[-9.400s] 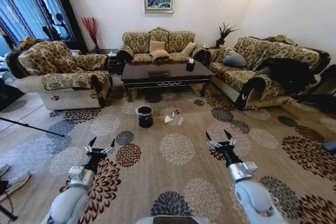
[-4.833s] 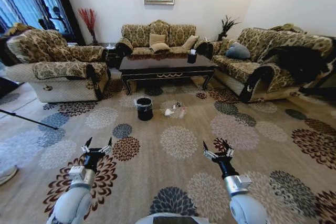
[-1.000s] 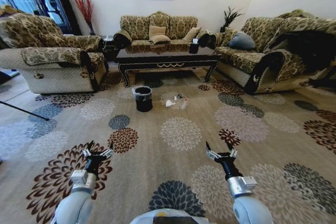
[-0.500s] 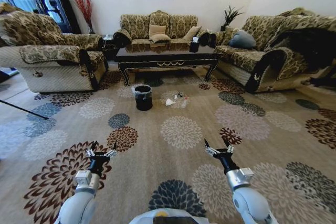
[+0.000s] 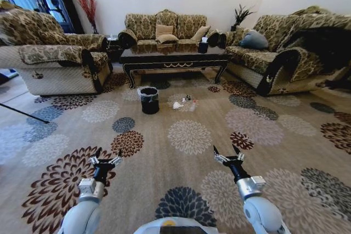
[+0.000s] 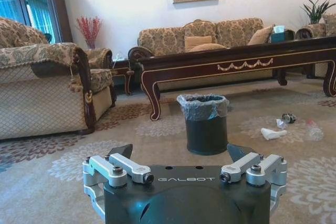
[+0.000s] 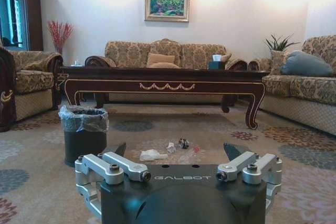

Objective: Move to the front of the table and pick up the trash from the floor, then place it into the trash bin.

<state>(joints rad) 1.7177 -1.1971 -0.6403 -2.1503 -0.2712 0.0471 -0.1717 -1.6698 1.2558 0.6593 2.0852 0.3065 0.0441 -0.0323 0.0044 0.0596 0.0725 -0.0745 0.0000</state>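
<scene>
The carpeted floor (image 5: pixel 186 135) spreads wide, with the long dark bench (image 5: pixel 173 58) standing at its far side before the sofas. In front of the bench sits the black bin (image 5: pixel 149 101), and just beside it the trash (image 5: pixel 184 104) lies scattered on the carpet. Nearest the camera, well apart from all that, the left hand (image 5: pixel 105 156) and right hand (image 5: pixel 226 154) hover above the floor, fingers spread apart, holding and touching nothing.
</scene>
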